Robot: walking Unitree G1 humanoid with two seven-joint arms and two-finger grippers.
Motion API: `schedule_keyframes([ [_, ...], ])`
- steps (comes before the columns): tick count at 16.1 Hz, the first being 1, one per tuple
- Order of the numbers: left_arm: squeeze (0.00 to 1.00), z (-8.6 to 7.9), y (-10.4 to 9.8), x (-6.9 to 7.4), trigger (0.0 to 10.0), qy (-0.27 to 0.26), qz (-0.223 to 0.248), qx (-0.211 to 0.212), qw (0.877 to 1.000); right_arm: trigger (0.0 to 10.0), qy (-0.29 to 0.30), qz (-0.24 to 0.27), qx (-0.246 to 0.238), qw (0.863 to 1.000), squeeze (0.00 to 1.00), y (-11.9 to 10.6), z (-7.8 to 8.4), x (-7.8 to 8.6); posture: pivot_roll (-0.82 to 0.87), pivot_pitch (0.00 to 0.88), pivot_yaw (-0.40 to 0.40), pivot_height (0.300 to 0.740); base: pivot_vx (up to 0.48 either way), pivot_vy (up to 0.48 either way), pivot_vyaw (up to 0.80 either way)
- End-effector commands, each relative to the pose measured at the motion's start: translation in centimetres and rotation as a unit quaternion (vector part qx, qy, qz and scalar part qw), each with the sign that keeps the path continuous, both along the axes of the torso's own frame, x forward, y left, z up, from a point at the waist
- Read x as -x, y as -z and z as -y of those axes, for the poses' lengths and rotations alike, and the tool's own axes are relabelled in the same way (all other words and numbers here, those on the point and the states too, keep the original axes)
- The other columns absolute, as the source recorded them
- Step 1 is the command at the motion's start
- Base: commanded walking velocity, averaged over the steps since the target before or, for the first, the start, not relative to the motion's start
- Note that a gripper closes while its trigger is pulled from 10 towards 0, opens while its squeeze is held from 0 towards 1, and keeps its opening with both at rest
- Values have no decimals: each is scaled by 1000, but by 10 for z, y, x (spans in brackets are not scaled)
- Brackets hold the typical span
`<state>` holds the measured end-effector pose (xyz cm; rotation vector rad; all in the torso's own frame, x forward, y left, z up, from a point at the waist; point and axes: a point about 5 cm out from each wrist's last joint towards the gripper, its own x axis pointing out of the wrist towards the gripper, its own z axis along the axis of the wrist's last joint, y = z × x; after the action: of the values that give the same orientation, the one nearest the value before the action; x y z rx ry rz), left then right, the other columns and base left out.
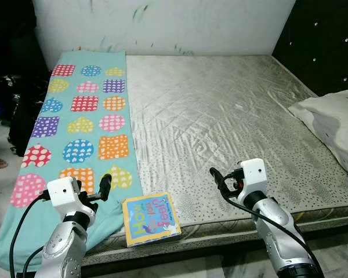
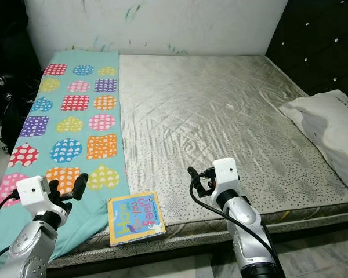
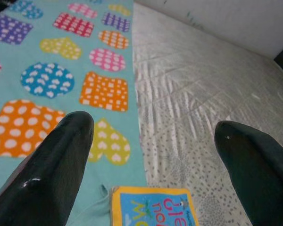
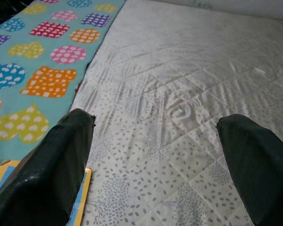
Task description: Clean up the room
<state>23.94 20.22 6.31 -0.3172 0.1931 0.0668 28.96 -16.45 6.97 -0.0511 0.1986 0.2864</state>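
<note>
Both arms raised over the bed (image 1: 232,116), left claw (image 3: 151,155) and right claw (image 4: 153,155) spread wide, holding nothing. Between them, at the near edge, a book (image 1: 151,219), partly on the blanket (image 1: 81,133). Likely light, stiff and glossy, so slippery; best pinched across the overhanging edge or spine. Off right, a pillow (image 1: 336,124).

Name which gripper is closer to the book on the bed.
The left gripper: it hovers over the teal patterned blanket right beside the book, while the right gripper sits farther off over bare mattress.
</note>
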Motion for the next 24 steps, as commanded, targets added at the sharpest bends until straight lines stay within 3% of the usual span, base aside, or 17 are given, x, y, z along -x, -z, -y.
schedule_keyframes([
  [1,0,-2,2,2,10000,-7,-10,5,1000,10000,8,-6,-2,1000,0,0,5,-1,-102,38,-60,740,0,0,0],
  [10,0,-2,0,11,10000,-9,-14,12,1000,10000,8,-28,-16,999,0,2,8,8,-111,109,-63,740,0,0,0],
  [12,0,-13,-29,12,10000,-30,69,-73,994,10000,33,4,-14,999,0,-8,15,11,-118,123,-66,740,0,0,0],
  [15,0,-8,-67,16,10000,-23,152,-163,975,10000,44,32,-22,998,0,-26,19,14,-120,137,-75,740,0,0,0],
  [18,0,2,-61,20,10000,-2,154,-195,969,10000,42,33,-18,998,0,-26,15,12,-116,137,-79,740,0,0,0],
  [19,0,2,-58,21,10000,-7,150,-190,970,10000,42,34,-17,998,0,-27,15,11,-114,136,-80,740,0,0,0],
  [20,0,1,-51,21,10000,-29,123,-120,985,10000,42,38,-22,998,0,-29,13,10,-115,136,-80,740,0,0,0],
  [22,0,-2,-42,19,10000,-62,96,-26,993,10000,40,42,-25,998,0,-31,11,9,-115,131,-80,740,0,0,0],
  [23,0,-4,-42,17,10000,-63,93,-41,993,10000,41,44,-25,998,0,-31,10,8,-115,128,-79,740,0,0,0],
  [24,0,-7,-42,15,10000,-74,87,-97,989,10000,42,49,-21,998,0,-32,10,7,-115,127,-77,740,0,0,0],
])
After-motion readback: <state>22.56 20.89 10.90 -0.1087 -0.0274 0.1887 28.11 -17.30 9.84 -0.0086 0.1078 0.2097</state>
